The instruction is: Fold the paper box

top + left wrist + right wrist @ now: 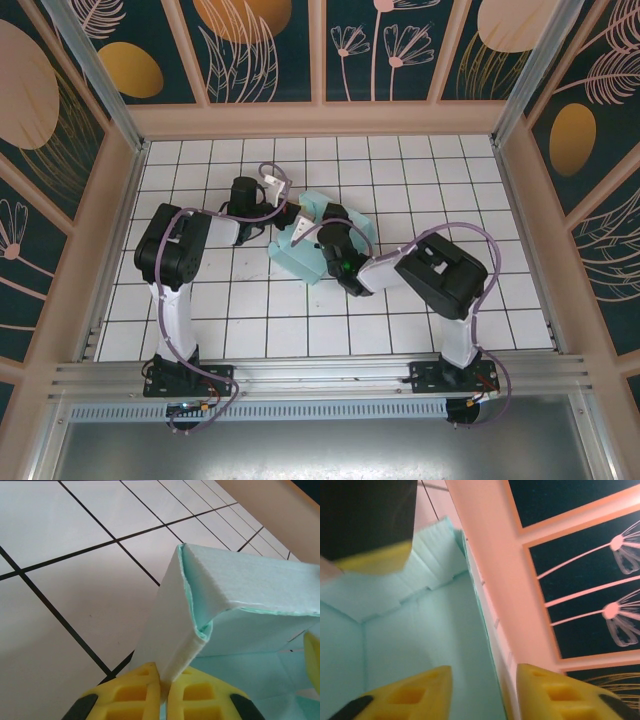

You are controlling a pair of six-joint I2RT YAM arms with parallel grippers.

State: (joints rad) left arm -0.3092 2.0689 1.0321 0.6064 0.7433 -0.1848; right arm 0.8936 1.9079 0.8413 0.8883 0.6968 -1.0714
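- Top external view: the paper box (298, 258) sits near the middle of the white tiled tabletop (400, 320), partly raised, with pale mint flaps sticking out on its far and right sides.
- The left arm (170, 260) reaches right across the tiles, and the left claw (290, 218) meets the box's upper-left edge.
- The right arm (440, 280) bends in from the right, and the right claw (332, 238) hangs over the middle of the box. From this height I cannot tell how either claw stands.
- Left wrist view: the left claw (164, 692) is clamped on the paper box (250, 580). Its two yellow fingers (132, 697) are pressed together on the lower end of an upright mint panel, right at a folded corner.
- From that corner a second panel runs off to the right, and its top edge looks rough and slightly bent. The tabletop (75, 605) lies bare to the left of the box.
- A bit of yellow shows at the right edge of this view, but I cannot tell what it is.
- Right wrist view: the right claw (482, 695) stands apart, one yellow finger (415, 697) inside the box and the other outside.
- The thin top edge of a wall of the paper box (420, 645) runs between them, and neither pad visibly presses on it.
- A black part with a yellow pad (375, 560) sits at the upper left, against the inner far corner of the box.
- The dark floral enclosure wall (580, 555) shows to the right.
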